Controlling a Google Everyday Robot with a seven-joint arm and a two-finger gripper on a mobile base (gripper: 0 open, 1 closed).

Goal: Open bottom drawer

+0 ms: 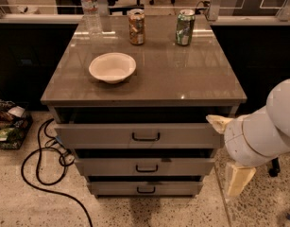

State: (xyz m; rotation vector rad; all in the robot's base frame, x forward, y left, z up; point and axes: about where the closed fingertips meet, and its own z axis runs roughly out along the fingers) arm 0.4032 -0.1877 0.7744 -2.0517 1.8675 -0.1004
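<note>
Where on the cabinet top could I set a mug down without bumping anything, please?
The front strip of the cabinet top and the stretch between the bowl and the right edge are bare. The back edge is crowded: water bottle, brown can, green can. The gripper is right of the top drawer.

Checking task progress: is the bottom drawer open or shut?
Shut, or nearly: the bottom drawer sits recessed, no tray showing. The gripper hangs right of the cabinet, touching nothing.
</note>
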